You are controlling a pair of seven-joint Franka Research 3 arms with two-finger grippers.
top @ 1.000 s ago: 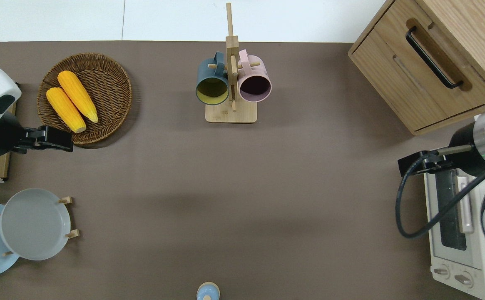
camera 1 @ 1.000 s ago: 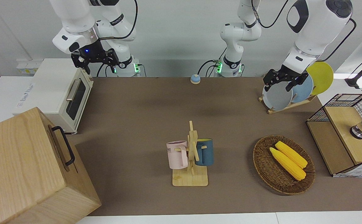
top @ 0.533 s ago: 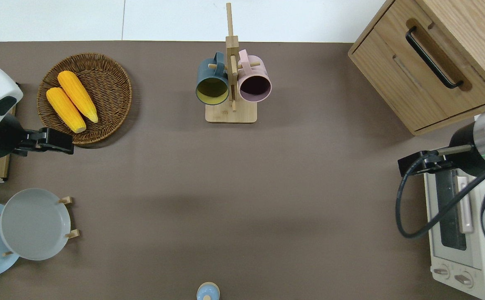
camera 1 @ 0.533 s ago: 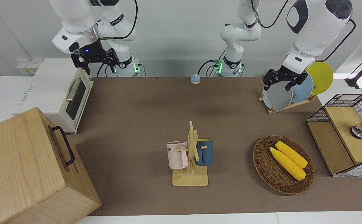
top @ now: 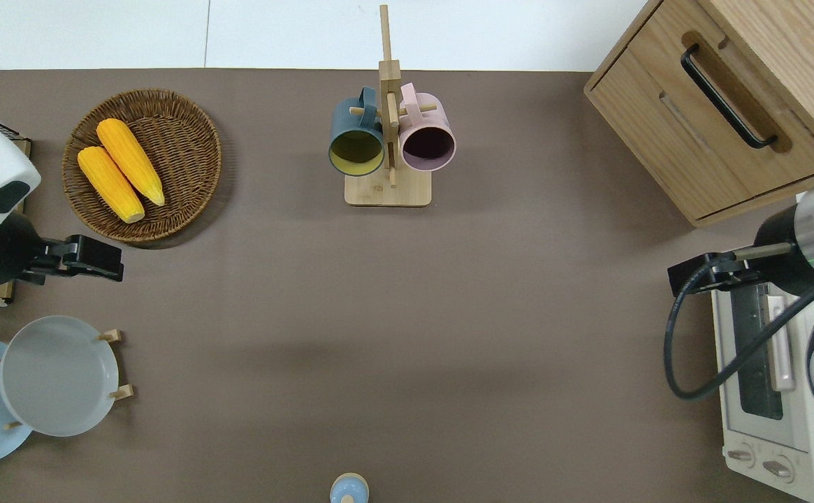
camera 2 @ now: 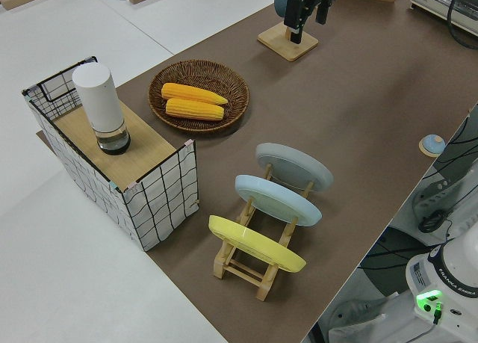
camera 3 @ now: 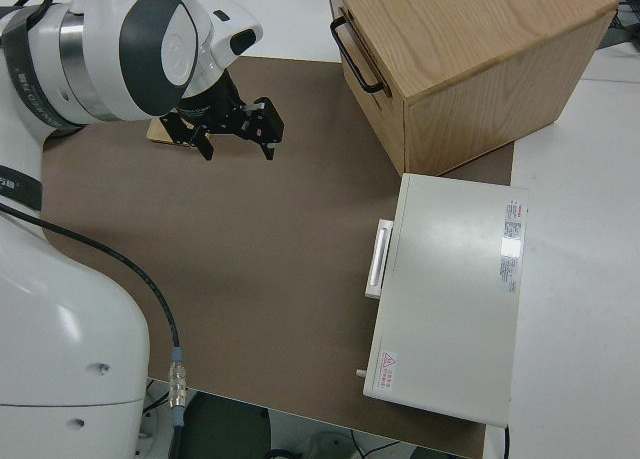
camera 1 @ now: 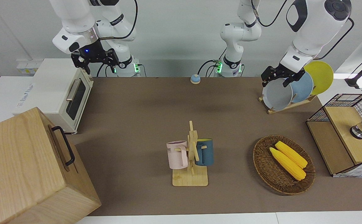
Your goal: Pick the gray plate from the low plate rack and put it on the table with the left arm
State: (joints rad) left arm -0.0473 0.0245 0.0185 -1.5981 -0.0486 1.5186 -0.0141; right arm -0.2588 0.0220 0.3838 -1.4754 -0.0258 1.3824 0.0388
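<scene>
The gray plate stands tilted in the low plate rack at the left arm's end of the table, in the slot farthest from that end. My left gripper is open and empty. It hangs in the air over the table, between the wicker basket and the gray plate, and touches nothing. My right gripper is open and empty, and that arm is parked.
A light blue plate and a yellow plate stand in the same rack. A wicker basket holds two corn cobs. A mug tree, a wire box, a toaster oven, a wooden cabinet and a small bell are on the table.
My left gripper has moved from over the basket's edge toward the robots, closer to the gray plate. The right arm and the plates have not moved.
</scene>
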